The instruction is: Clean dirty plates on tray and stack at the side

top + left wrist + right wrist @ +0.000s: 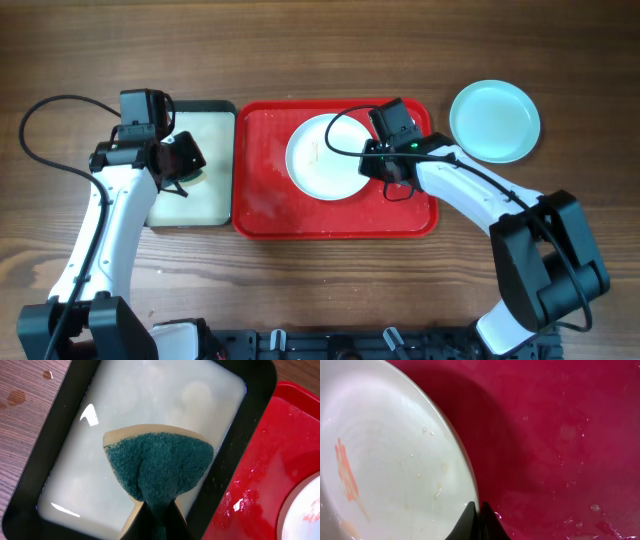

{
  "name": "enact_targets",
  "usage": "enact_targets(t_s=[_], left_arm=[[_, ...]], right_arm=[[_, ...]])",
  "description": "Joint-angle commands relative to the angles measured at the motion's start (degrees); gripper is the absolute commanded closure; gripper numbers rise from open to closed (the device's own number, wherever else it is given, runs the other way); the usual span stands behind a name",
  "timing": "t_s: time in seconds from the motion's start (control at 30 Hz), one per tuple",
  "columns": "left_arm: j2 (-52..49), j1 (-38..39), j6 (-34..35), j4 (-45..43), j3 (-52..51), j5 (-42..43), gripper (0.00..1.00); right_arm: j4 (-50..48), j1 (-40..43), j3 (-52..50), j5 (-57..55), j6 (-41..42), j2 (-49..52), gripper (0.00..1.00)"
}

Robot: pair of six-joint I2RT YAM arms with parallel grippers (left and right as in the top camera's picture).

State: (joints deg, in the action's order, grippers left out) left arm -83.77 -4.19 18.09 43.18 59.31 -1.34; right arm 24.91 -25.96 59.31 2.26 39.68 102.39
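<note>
left gripper (pixel 157 512) pinched on a green sponge (pixel 160 465) above the black-rimmed tray (pixel 250 420) of milky water, right gripper (pixel 477 510) closed tight on the rim of the stained white plate (pixel 395 460) lying on the red tray (pixel 560 435), turquoise plate (pixel 495 120) on the table (pixel 300 300) just beside the tray's right end

My L gripper (pixel 183 163), w/ sponge (pixel 160 462), hangs over the black-rimmed tray (pixel 200 222). Two rims btwn it and the white plate (pixel 322 160). L end of red tray (pixel 262 205) is bare, room to pass. My R gripper (pixel 388 172), clamped on the plate's R rim, blocks that side. Turquoise plate (pixel 494 120) takes the tabletop (pixel 300 290) past the tray's far R corner. Near strip is open.
</note>
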Motion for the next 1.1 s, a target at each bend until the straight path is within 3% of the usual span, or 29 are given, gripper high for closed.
enact_targets(t_s=[0.0,0.13,0.3,0.33,0.37,0.43,0.63,0.87,0.97,1.07], left_arm=[[0.5,0.22,0.35,-0.37,-0.22,0.92,0.96],[0.5,0.22,0.37,-0.39,-0.22,0.92,0.96],[0.5,0.22,0.33,-0.39,-0.22,0.92,0.96],[0.5,0.22,0.33,-0.39,-0.22,0.92,0.96],[0.5,0.22,0.33,-0.39,-0.22,0.92,0.96],[0.5,0.22,0.33,-0.39,-0.22,0.92,0.96],[0.5,1.62,0.31,-0.37,-0.22,0.94,0.96],[0.5,10.78,0.61,-3.8,-0.22,0.92,0.96],[0.5,15.08,3.91,-7.28,-0.2,0.96,0.96],[0.5,18.71,4.31,-11.21,-0.15,3.89,0.96]], right_arm=[[0.79,-0.13,-0.22,-0.76,-1.29,1.14,0.91],[1.53,-0.13,-0.22,-0.52,-6.97,1.14,0.72],[0.42,0.35,2.03,-0.57,-15.74,0.59,0.57],[0.42,0.44,2.75,-0.57,-15.98,0.22,0.51],[0.42,0.48,3.43,-0.55,-16.44,-0.28,0.36],[0.46,0.48,4.68,0.33,-19.3,-1.27,0.2],[1.25,1.25,7.1,3.04,-24.7,-2.27,0.2],[1.68,4.13,7.1,11.15,-27.5,-2.27,0.24],[1.97,4.79,7.1,11.15,-27.5,-2.27,0.0],[2.12,5.03,7.1,11.17,-27.5,-2.27,0.0]])
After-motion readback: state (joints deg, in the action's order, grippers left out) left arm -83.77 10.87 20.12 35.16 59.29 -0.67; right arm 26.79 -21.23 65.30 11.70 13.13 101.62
